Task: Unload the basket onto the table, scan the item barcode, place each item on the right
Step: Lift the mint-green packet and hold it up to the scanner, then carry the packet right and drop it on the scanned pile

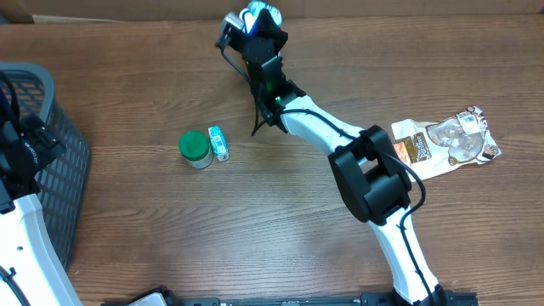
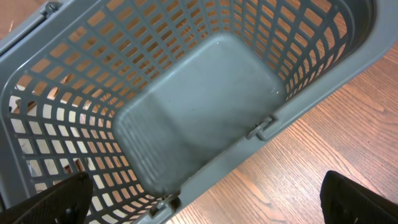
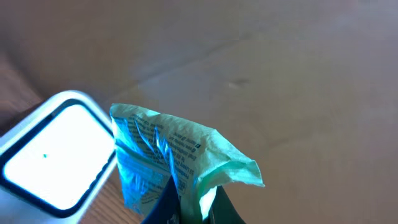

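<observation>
— Right claw [image 3: 189, 210]?
— Clamped on the packet [image 3: 171, 155], which sticks out past its tips, just beside the scanner [image 3: 53, 155].
— Left claw [image 2: 208, 199]?
— Wide open above the basket [image 2: 205, 99].

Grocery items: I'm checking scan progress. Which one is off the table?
The crinkled pale-blue packet, pinched in the right gripper beside the lit scanner window. The green-lidded jar, small teal box and snack pouch all lie on the table.

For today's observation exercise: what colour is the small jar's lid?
The jar's lid is green, clearest in the overhead view.
</observation>
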Motion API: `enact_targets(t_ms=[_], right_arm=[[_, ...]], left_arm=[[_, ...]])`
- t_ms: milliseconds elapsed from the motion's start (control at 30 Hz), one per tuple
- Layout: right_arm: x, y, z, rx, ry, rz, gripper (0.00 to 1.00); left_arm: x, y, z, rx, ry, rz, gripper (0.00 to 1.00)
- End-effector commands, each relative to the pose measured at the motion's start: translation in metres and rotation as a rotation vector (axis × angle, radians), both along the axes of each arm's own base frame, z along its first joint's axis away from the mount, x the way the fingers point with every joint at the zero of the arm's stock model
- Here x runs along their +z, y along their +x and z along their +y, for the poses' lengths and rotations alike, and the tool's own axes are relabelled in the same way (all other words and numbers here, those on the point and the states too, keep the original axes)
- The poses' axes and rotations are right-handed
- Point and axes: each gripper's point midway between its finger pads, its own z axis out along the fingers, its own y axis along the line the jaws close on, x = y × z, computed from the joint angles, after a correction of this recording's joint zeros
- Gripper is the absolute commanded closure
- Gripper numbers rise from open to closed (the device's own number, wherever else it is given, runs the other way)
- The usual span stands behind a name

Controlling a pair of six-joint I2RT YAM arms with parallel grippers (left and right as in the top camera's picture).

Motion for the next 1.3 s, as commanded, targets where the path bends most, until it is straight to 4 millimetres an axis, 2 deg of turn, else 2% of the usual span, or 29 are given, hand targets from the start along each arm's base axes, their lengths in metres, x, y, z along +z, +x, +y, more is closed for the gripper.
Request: enact_targets(t_ms=[0,333,633,733,867,933,1000,1133,1267], right_arm=[[0.017,0.005,0.013,0.102,-0.024,-0.042,0.96],[0.015,0.008,0.004,0.066,-0.028,-0.039,0.96],[0.022,0.008,-0.007,0.004,-0.022,-0.054,0.96],[0.036,0.005,-0.013,-0.026,-0.013,-0.067,0.96],[0.081,-0.006,-0.019,-0.059,0.186,-0.126,0.96],[0.108,-0.021,-0.018,-0.059,0.266,-0.098,0.96],[0.115,-0.036,-0.013,-0.030,0.280,-0.021,0.96],[0.115,-0.079,-0.006,0.049,0.414,0.236,0.96],[0.105,-0.132,0.000,0.133,0.684,0.569,0.96]], left_arm=[[0.002,0.000,0.001,-0.009,0.007,0.003,0.00],[0.002,0.000,0.001,-0.008,0.007,0.003,0.01],[0.002,0.000,0.001,-0.009,0.007,0.003,0.00],[0.002,0.000,0.001,-0.009,0.007,0.002,0.01],[0.002,0.000,0.001,-0.009,0.007,0.003,0.01],[0.002,0.000,0.001,-0.009,0.007,0.002,0.00],[0.002,0.000,0.001,-0.008,0.007,0.002,0.01],[0.002,0.000,0.001,-0.009,0.007,0.003,0.00],[0.002,0.000,0.001,-0.008,0.007,0.003,0.00]])
